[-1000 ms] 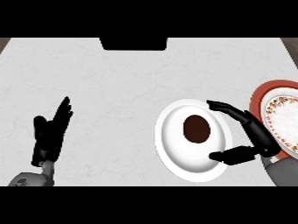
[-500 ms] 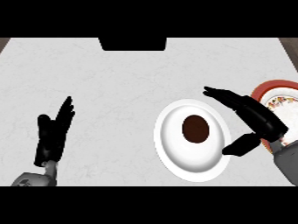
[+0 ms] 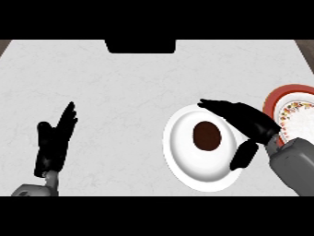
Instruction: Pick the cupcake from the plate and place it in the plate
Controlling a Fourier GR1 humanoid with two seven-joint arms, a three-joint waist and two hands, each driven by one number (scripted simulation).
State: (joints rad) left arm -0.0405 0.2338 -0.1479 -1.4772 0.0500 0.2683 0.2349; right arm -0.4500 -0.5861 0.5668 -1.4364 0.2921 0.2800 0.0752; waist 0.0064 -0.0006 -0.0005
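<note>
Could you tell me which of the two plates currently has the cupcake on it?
The plain white plate, left of the red-rimmed plate, holds the cupcake.

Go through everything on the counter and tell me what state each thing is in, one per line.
cupcake: sitting on the white plate, not held.
white plate: flat on the counter, holds the cupcake.
red-rimmed plate: flat on the counter at the right, nothing on it, partly hidden by the right forearm.
right hand: open, fingers and thumb over the white plate's right edge, to the right of the cupcake, not closed on it.
left hand: open, resting at the left.
</note>
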